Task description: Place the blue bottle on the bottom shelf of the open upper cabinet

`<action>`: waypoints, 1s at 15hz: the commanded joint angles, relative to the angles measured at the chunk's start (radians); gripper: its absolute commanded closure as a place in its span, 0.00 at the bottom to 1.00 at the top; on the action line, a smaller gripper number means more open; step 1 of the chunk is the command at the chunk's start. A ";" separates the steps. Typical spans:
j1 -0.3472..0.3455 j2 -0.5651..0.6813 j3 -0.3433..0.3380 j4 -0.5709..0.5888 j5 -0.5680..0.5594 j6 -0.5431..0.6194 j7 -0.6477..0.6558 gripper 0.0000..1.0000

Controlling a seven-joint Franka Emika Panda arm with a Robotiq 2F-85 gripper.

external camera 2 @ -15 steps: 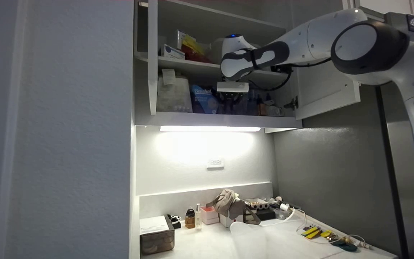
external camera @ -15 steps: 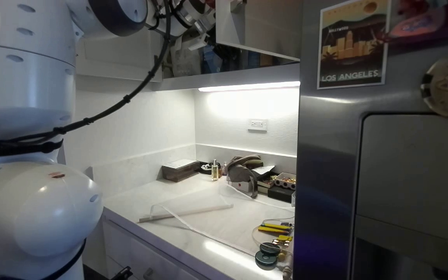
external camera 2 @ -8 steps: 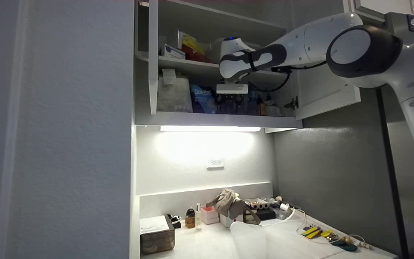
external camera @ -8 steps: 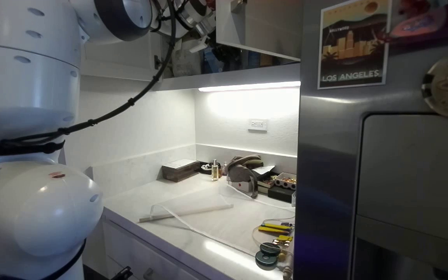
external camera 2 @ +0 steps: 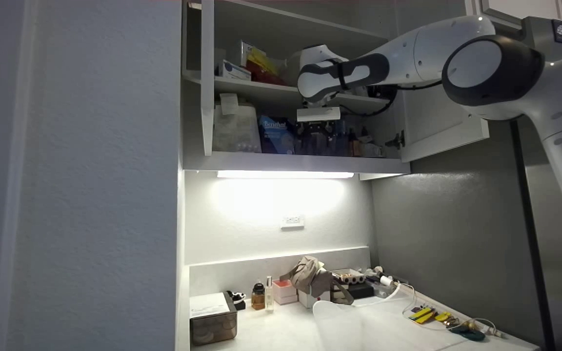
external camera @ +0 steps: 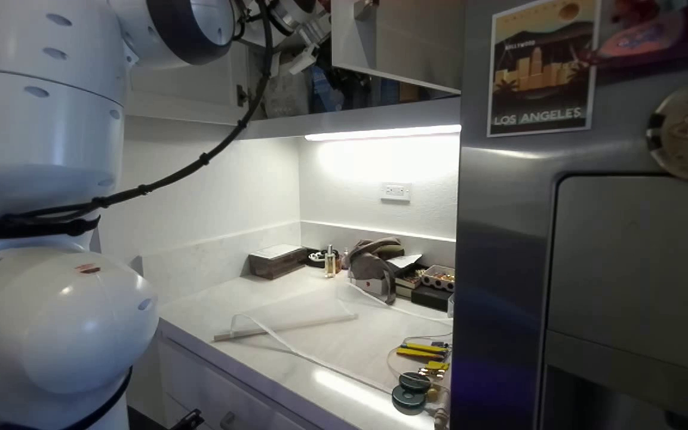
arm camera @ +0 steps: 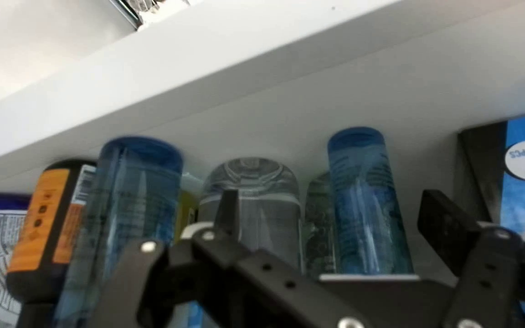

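Observation:
In the wrist view the blue bottle (arm camera: 365, 196) stands between the two fingers of my gripper (arm camera: 331, 207), with a gap on either side. The jaws are spread wide, and the gripper body hides the bottle's upper part. Its base rests on the white bottom shelf (arm camera: 253, 77), whose front edge crosses that view. In an exterior view my gripper (external camera 2: 315, 139) is inside the open upper cabinet (external camera 2: 442, 131), just above the bottom shelf (external camera 2: 300, 161); the bottle is too dark to make out there.
Beside the bottle are a clear bottle (arm camera: 267, 218), a wider blue-tinted bottle (arm camera: 137, 191) and an orange-labelled one (arm camera: 39, 218). A blue packet (external camera 2: 276, 134) and a clear container (external camera 2: 236, 126) sit alongside. The middle shelf (external camera 2: 261, 87) is close to the wrist; a door (external camera: 404, 45) hangs open.
The fingers have spread apart from a narrower stance, leaving the bottle loose between them. In the exterior views the arm has shifted slightly, and the wrist is tilted a little.

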 commanded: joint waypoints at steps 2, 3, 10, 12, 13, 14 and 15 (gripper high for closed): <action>0.003 -0.010 0.007 0.053 0.022 -0.094 -0.063 0.00; 0.003 -0.016 0.008 0.057 0.027 -0.111 -0.074 0.00; 0.011 -0.083 0.014 0.054 0.087 -0.270 -0.167 0.00; 0.010 -0.126 0.017 0.025 0.105 -0.314 -0.186 0.00; 0.011 -0.146 0.018 0.012 0.107 -0.334 -0.188 0.00; 0.012 -0.171 0.019 -0.006 0.111 -0.359 -0.186 0.00; 0.013 -0.192 0.020 -0.017 0.117 -0.392 -0.188 0.00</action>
